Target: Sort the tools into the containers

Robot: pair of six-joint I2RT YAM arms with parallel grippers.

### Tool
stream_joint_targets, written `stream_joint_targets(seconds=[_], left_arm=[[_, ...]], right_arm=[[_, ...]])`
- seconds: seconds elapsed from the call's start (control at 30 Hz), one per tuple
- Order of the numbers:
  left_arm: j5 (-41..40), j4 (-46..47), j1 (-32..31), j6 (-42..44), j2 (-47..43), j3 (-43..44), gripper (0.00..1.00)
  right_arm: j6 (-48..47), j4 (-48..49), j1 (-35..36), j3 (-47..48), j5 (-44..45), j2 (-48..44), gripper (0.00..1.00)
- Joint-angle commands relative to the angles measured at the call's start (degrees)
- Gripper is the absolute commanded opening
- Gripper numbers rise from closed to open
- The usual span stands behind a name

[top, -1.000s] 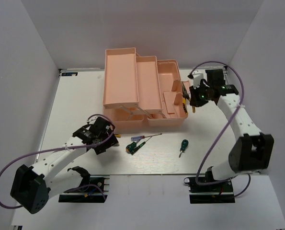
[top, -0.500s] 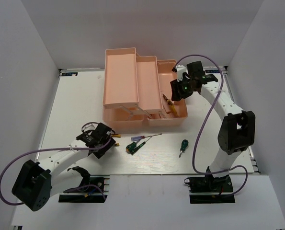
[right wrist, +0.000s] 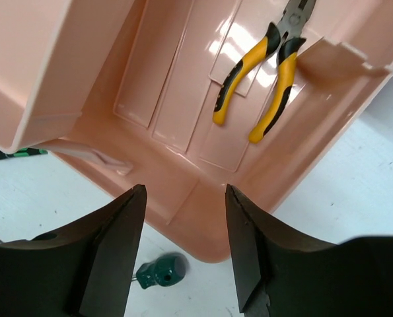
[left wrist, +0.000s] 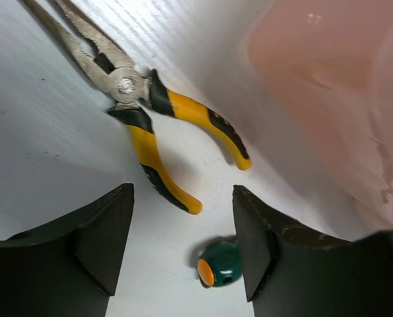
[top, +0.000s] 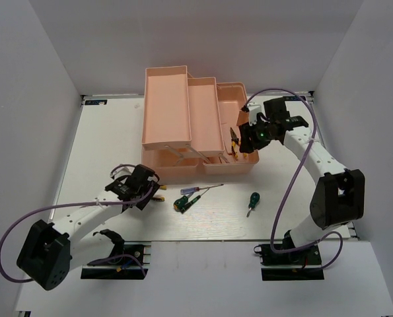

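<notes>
Pliers (right wrist: 246,71), yellow-handled, lie flat in the salmon-pink toolbox (top: 166,105), in the base compartment at its 3 o'clock side. Right gripper (right wrist: 183,191) hangs above, jaws wide, empty. Second pliers (left wrist: 125,84) lie on the table (top: 104,145) at the box's 7 o'clock. Left gripper (left wrist: 183,191) is over them, jaws wide, holding nothing. Green screwdriver (top: 182,203) and red-and-blue screwdriver (top: 197,190) are at 6 o'clock, stubby screwdriver (top: 252,200) at 5 o'clock.

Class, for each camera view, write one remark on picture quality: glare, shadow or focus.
Top external: even, soft light, with only soft shadows by the toolbox. Left wrist: the pliers on the table are sharp, but the pink toolbox wall at upper right is blurred. Right wrist: white glare patches show on the floor beside the pliers in the toolbox.
</notes>
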Motion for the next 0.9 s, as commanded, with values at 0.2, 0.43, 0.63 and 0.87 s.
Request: stream_joint_targets(seconds=[0.2,0.43,0.63,0.87], left_arm=[[-3.1,1.1,-0.2,-2.3,12.4,2.5,0.65],[-2.5,-6.5,-0.8,-0.7,10.8,2.0,0.31],[0.0,-17.0,-0.8,2.0,0.9,-0.4,0.09],[4.3,-17.8,-1.4,19.6,-17.5,7.0,0.0]], right_arm=[[1.0,-0.1,-0.7,-2.3,-1.7,-5.0,0.58],[1.8,0.2,-2.4,-4.8,-0.8,-7.7,0.58],[2.5,0.6,-4.1,-5.5,-2.0,-8.3,0.58],[2.3,0.6,-5.3,-5.9,-3.3,-8.6,0.61]])
